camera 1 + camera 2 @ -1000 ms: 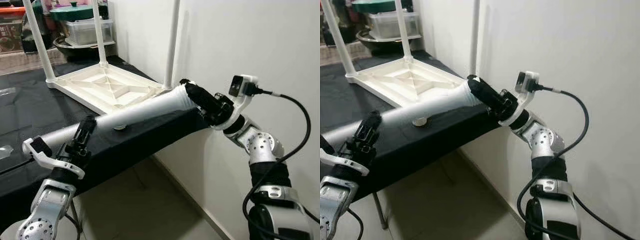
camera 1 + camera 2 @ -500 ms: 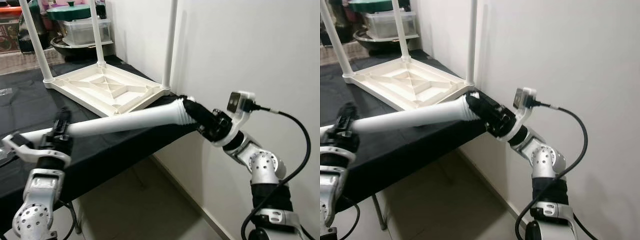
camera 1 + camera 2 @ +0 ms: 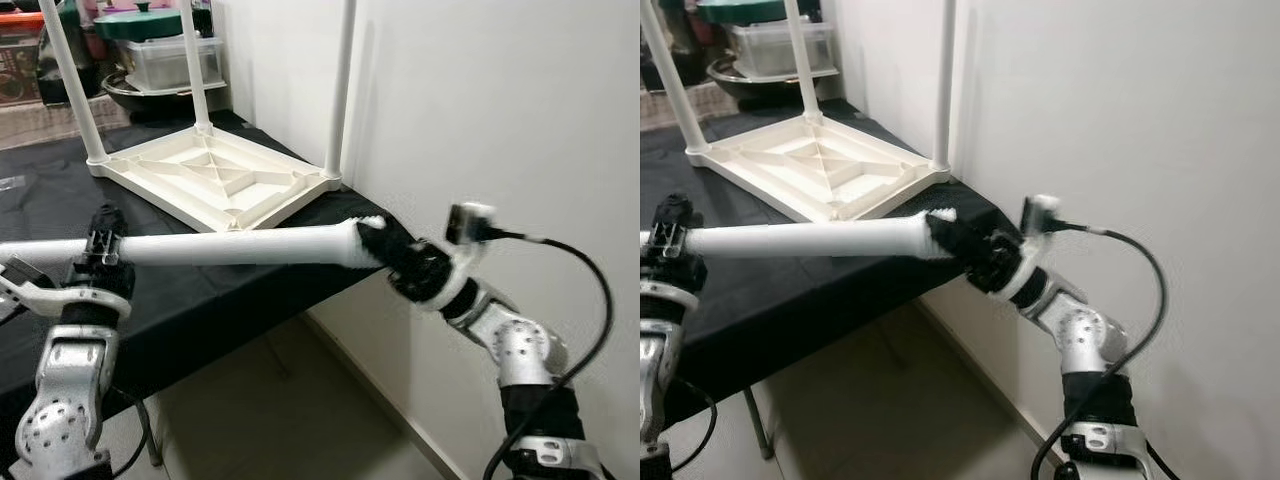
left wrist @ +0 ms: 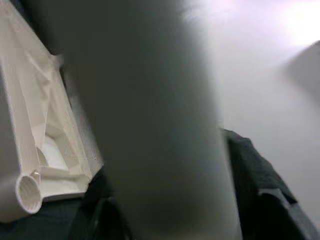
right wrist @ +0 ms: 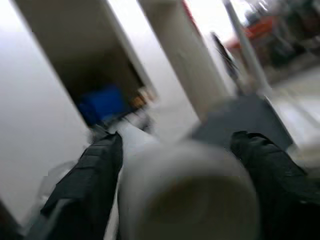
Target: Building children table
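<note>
Fingers of both grippers clamped on white table leg [image 3: 240, 245], right gripper [image 3: 395, 262] seemingly at threaded end, left gripper [image 3: 100, 250] opposite.

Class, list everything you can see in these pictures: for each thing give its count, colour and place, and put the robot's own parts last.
Upturned table top: one, white, lying on the black cloth, underside up.
Fitted legs: three, white, standing upright from the top's corners.
Loose table leg: one, white, held level above the bench edge between both tools.
Black cloth: one, covering the bench.
Clear tub with green lid: one, at the back of the bench.
Dark bowl: one, under that tub.
Wall: white, on the right.
Left tool: one, black, shut on the leg's thin end.
Right tool: one, black, shut on the leg's thick end, blurred.
</note>
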Tool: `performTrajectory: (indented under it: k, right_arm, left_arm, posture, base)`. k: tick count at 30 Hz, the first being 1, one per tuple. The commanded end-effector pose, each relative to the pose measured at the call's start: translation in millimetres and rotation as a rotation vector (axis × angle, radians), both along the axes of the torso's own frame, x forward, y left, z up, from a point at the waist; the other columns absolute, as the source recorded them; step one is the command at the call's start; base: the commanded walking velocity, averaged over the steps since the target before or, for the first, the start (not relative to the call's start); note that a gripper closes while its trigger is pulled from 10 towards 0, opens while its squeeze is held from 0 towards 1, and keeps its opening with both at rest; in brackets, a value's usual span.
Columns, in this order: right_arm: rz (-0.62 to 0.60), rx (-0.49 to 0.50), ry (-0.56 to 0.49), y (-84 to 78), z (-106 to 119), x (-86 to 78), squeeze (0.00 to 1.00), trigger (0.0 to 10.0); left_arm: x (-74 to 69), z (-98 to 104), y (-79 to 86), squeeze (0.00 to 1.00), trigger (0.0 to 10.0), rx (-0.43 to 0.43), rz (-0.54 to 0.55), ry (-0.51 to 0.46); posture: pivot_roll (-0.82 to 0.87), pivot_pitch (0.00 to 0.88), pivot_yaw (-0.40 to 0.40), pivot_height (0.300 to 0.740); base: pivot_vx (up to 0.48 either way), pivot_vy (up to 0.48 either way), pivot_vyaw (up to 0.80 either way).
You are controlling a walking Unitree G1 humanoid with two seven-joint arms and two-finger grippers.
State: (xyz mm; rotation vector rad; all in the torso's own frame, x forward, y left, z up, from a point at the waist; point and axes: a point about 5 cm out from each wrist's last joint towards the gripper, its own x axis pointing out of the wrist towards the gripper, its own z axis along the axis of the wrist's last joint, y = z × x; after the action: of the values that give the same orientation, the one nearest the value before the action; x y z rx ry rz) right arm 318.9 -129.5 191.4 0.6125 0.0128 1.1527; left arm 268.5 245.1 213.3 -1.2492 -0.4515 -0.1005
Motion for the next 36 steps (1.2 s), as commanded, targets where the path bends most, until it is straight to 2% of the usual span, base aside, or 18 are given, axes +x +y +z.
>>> performTrajectory:
  k: [1, 4, 6, 11, 12, 13, 15, 17, 18, 19, 23, 25, 26, 27, 28, 29, 31, 36]
  right_arm:
    - [-0.022, -0.048, 0.006, 4.6, -2, 4.2, 1.00, 10.0]
    - [-0.151, -0.192, -0.001, 3.3, -15, 13.0, 1.00, 10.0]
    - [-0.180, -0.239, -0.008, 2.6, -19, 14.2, 1.00, 10.0]
    - [-0.189, -0.279, -0.035, 2.2, -21, 10.9, 1.00, 10.0]
    - [-0.153, -0.302, -0.057, 4.3, -21, 6.3, 1.00, 10.0]
    - [-0.153, -0.302, -0.057, 4.3, -21, 6.3, 1.00, 10.0]
    - [0.032, -0.375, -0.111, 15.3, -24, -12.6, 1.00, 10.0]
    - [0.032, -0.375, -0.111, 15.3, -24, -12.6, 1.00, 10.0]
    - [0.117, -0.399, -0.136, 22.5, -23, -20.6, 1.00, 10.0]
    - [0.179, -0.433, -0.173, 31.6, -22, -25.3, 0.00, 10.0]
    - [0.251, -0.476, -0.229, 46.7, -19, -28.7, 0.00, 10.0]
    - [0.251, -0.476, -0.229, 46.7, -19, -28.7, 0.00, 10.0]
    - [0.274, -0.483, -0.239, 58.7, -16, -26.0, 0.00, 10.0]
    - [0.274, -0.483, -0.239, 58.7, -16, -26.0, 0.00, 10.0]
    - [0.290, -0.490, -0.233, 71.6, -14, -22.9, 0.00, 10.0]
    - [0.290, -0.490, -0.233, 71.6, -14, -22.9, 0.00, 10.0]
    - [0.316, -0.511, -0.212, 88.8, -16, -20.3, 0.00, 10.0]
    - [0.347, -0.545, -0.189, 98.8, -23, -23.7, 0.00, 10.0]
  left_arm:
    - [1.9, 2, -2.5, 0.00, 10.0, 0.037, -0.010, 0.022]
    - [1.0, 3, 2.2, 0.00, 10.0, 0.091, 0.002, 0.035]
    - [0.2, 4, 2.9, 0.00, 10.0, 0.113, 0.001, 0.037]
    - [-3.0, 8, 1.5, 0.00, 10.0, 0.200, -0.020, 0.034]
    - [-3.6, 11, -0.9, 0.00, 10.0, 0.255, -0.040, 0.031]
    - [-3.6, 11, -0.9, 0.00, 10.0, 0.255, -0.040, 0.031]
    - [-0.3, 14, -8.6, 0.00, 10.0, 0.366, -0.109, 0.028]
    - [-0.3, 14, -8.6, 0.00, 10.0, 0.366, -0.109, 0.028]
    - [2.9, 17, -14.6, 0.00, 10.0, 0.414, -0.151, 0.021]
    - [6.9, 21, -22.9, 0.00, 10.0, 0.464, -0.200, 0.005]
    - [12.9, 29, -37.6, 0.00, 10.0, 0.535, -0.276, -0.031]
    - [12.9, 29, -37.6, 0.00, 10.0, 0.535, -0.276, -0.031]
    - [17.4, 34, -48.8, 0.00, 10.0, 0.580, -0.329, -0.061]
    - [17.4, 34, -48.8, 0.00, 10.0, 0.580, -0.329, -0.061]
    - [21.2, 37, -60.9, 0.00, 10.0, 0.621, -0.384, -0.090]
    - [21.2, 37, -60.9, 0.00, 10.0, 0.621, -0.384, -0.090]
    - [24.2, 41, -79.9, 0.00, 10.0, 0.673, -0.471, -0.137]
    - [25.0, 42, -96.1, 0.00, 10.0, 0.708, -0.542, -0.171]
  posture:
    - [-0.04, 0.000, -0.060, 0.740]
    - [-0.04, 0.000, -0.059, 0.740]
    - [-0.04, 0.000, -0.060, 0.740]
    - [-0.04, 0.000, -0.061, 0.740]
    - [-0.04, 0.000, -0.060, 0.740]
    - [-0.04, 0.000, -0.060, 0.740]
    - [-0.04, 0.000, -0.058, 0.740]
    - [-0.04, 0.000, -0.058, 0.740]
    - [-0.04, 0.000, -0.057, 0.740]
    - [-0.04, 0.000, -0.051, 0.740]
    - [-0.04, 0.000, -0.048, 0.740]
    - [-0.04, 0.000, -0.048, 0.740]
    - [-0.03, 0.000, -0.053, 0.740]
    - [-0.03, 0.000, -0.053, 0.740]
    - [-0.03, 0.000, -0.053, 0.740]
    - [-0.03, 0.000, -0.053, 0.740]
    - [-0.03, 0.000, -0.053, 0.740]
    - [-0.03, 0.000, -0.055, 0.740]
  base:
    - [0.000, 0.000, 0.00]
    - [0.000, 0.000, 0.00]
    - [0.000, 0.000, 0.00]
    - [0.000, 0.000, 0.00]
    - [0.000, 0.000, 0.00]
    - [0.000, 0.000, 0.00]
    - [0.000, 0.000, 0.00]
    - [0.000, 0.000, 0.00]
    - [0.000, 0.000, 0.00]
    - [0.000, 0.000, 0.00]
    - [0.000, 0.000, 0.00]
    - [0.000, 0.000, 0.00]
    - [0.000, 0.000, 0.00]
    - [0.000, 0.000, 0.00]
    - [0.000, 0.000, 0.00]
    - [0.000, 0.000, 0.00]
    - [0.000, 0.000, 0.00]
    - [0.000, 0.000, 0.00]
